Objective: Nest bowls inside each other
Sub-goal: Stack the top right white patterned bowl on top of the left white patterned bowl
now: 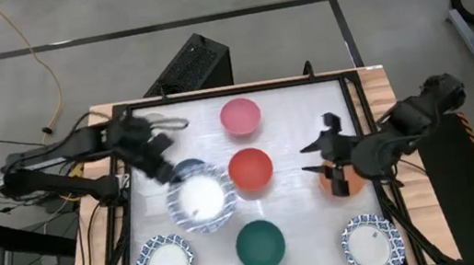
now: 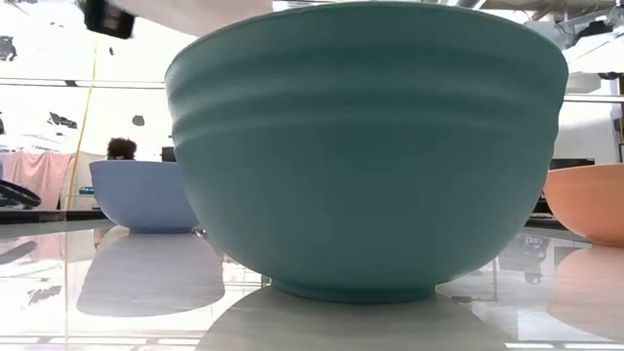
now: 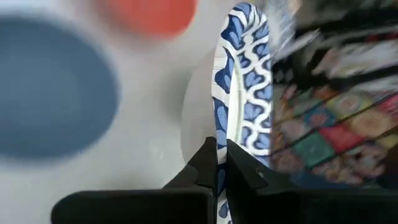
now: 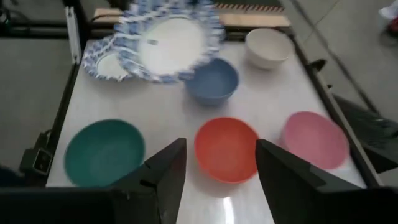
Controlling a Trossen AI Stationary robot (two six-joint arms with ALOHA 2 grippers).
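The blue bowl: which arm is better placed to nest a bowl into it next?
Probably the right. The left gripper is shut on the rim of a blue-patterned plate, lifted over the blue bowl. The right gripper is open and empty, above the orange bowl.

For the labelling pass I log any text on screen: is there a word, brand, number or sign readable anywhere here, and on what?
None can be read in any view.
The patterned plate held by the left gripper shows only blue ornament, no letters.
The green bowl, red bowl and pink bowl are plain.
The colourful patches beyond the patterned plate in the left wrist view are too blurred to tell.
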